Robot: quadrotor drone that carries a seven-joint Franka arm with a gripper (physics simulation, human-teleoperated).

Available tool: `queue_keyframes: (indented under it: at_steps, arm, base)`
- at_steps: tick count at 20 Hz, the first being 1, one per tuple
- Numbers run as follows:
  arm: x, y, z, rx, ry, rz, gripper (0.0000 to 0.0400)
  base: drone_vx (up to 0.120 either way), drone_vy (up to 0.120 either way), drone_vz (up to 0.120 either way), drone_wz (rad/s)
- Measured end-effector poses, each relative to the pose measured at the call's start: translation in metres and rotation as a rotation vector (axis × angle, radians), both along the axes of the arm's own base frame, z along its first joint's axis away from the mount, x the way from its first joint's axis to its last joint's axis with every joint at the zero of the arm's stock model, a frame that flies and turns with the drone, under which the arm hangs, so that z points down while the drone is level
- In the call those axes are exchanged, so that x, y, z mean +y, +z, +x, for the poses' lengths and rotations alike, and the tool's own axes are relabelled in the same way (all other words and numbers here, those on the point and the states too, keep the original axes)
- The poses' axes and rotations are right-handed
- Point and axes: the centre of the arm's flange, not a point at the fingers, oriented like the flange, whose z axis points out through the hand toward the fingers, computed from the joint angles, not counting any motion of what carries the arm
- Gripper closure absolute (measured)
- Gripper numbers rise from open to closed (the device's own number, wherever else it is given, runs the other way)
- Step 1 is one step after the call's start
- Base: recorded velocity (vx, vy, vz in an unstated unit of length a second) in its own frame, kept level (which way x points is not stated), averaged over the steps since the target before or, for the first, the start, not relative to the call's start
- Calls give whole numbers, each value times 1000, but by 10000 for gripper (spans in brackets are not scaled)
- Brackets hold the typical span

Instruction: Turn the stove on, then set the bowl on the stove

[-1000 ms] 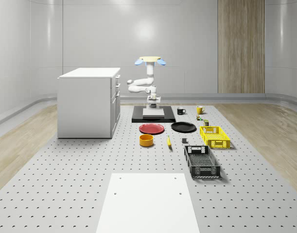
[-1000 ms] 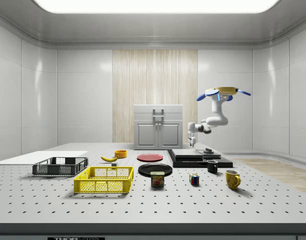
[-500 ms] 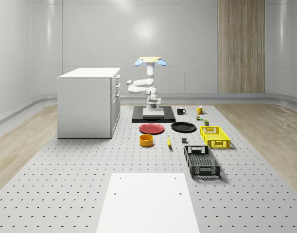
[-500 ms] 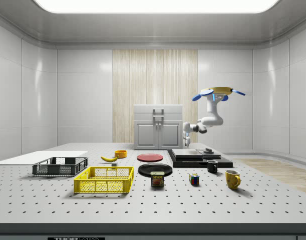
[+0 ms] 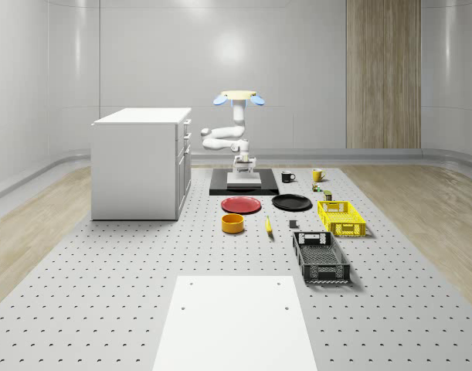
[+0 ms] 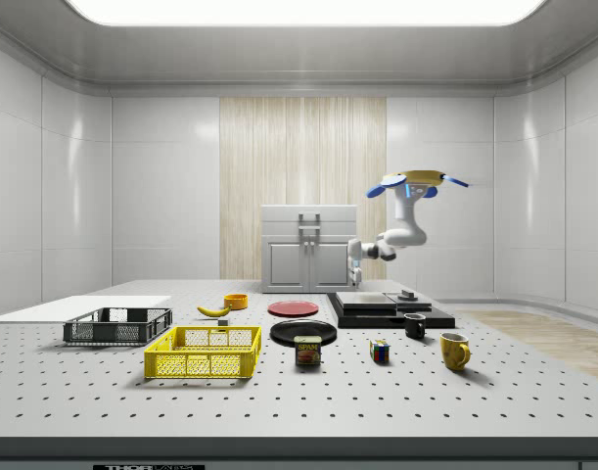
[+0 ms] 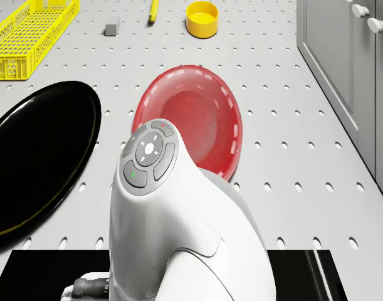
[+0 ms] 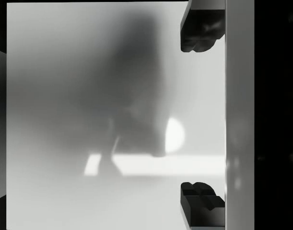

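Drifted with the drone (image 6: 417, 180) off the stove's (image 6: 390, 309) far edge toward its near one, pincer (image 6: 355, 275) spread and empty, bowl (image 5: 233, 223) lying beyond toward the worktop's (image 5: 104, 294) middle.

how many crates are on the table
2. A yellow crate sits toward the whole-scene view's right, past the black plate. A black crate lies nearer the camera, just in front of the yellow one. None looks hidden.
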Motion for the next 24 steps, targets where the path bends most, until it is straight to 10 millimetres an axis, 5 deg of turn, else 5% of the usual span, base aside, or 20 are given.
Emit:
queue_keyframes:
  at_steps: [24]
  arm:
    - [0, 0, 0, 0, 0, 0, 0]
  base:
    - [120, 0, 0, 0]
